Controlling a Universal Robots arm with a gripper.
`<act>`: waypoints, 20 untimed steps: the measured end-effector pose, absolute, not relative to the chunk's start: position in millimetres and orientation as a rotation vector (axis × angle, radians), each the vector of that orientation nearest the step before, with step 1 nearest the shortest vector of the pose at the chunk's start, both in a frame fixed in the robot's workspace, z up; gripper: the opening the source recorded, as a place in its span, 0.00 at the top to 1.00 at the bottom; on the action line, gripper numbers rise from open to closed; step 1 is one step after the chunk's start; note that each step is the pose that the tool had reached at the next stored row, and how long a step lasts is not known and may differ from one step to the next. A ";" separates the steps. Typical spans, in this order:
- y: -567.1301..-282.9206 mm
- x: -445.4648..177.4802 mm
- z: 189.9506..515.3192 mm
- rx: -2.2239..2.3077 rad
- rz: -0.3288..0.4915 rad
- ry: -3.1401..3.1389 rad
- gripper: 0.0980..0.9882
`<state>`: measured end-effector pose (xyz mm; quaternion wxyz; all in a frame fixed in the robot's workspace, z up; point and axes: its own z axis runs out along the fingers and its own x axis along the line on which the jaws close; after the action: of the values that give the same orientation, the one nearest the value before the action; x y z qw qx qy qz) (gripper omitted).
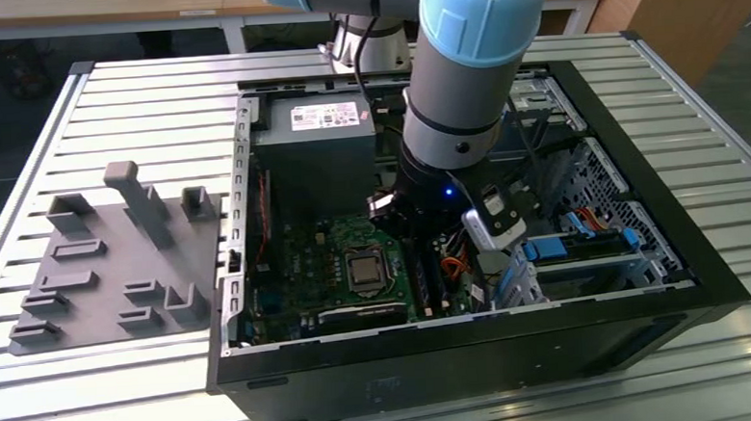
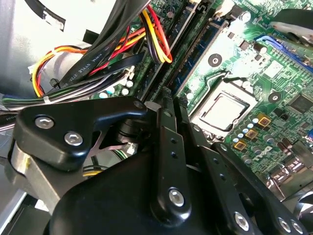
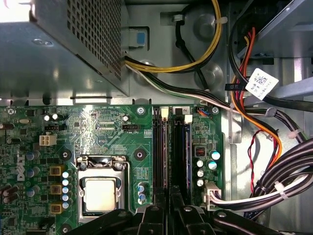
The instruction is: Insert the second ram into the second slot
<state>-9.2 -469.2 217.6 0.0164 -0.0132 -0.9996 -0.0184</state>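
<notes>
My gripper hangs low over the green motherboard inside the open computer case, its two black fingers slightly apart with nothing showing between them. Its tip is over the near end of the two long memory slots. The second ram is a thin blue strip standing on edge in the slot nearer the cable bundle, white clip at its far end. The other slot beside it looks dark. In the second wrist view the slightly open gripper points toward the slots. In the exterior view the gripper is deep in the case.
A filled processor socket lies beside the slots. Coloured cable bundles crowd the other side, and the power supply fills the far end of the case. A grey fixture tray sits at the exterior view's left.
</notes>
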 end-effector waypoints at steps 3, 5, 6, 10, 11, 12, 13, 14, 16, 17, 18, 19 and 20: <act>-469.2 -9.2 218.4 -0.041 -0.057 -3.108 0.89; -469.2 -9.2 221.7 -0.041 -0.057 -3.108 0.89; -469.2 -9.2 223.9 -0.041 -0.057 -3.108 0.89; -469.2 -9.2 229.2 -0.041 -0.058 -3.108 0.89; -469.2 -9.2 229.2 -0.041 -0.058 -3.108 0.91; -469.2 -9.2 229.3 -0.041 -0.058 -3.108 0.91; -469.2 -9.2 229.5 -0.041 -0.058 -3.108 0.98; -469.2 -9.2 229.5 -0.041 -0.057 -3.108 0.98; -469.2 -9.1 228.6 -0.041 -0.058 -3.108 1.00; -469.2 -9.1 227.5 -0.041 -0.057 -3.108 1.00; -469.2 -9.0 226.4 -0.041 -0.057 -3.108 1.00; -469.2 -9.0 225.2 -0.041 -0.057 -3.108 1.00; -469.2 -9.0 223.9 -0.041 -0.057 -3.108 1.00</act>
<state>-9.0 -469.2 223.9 0.0162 -0.0131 -0.9996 -0.0184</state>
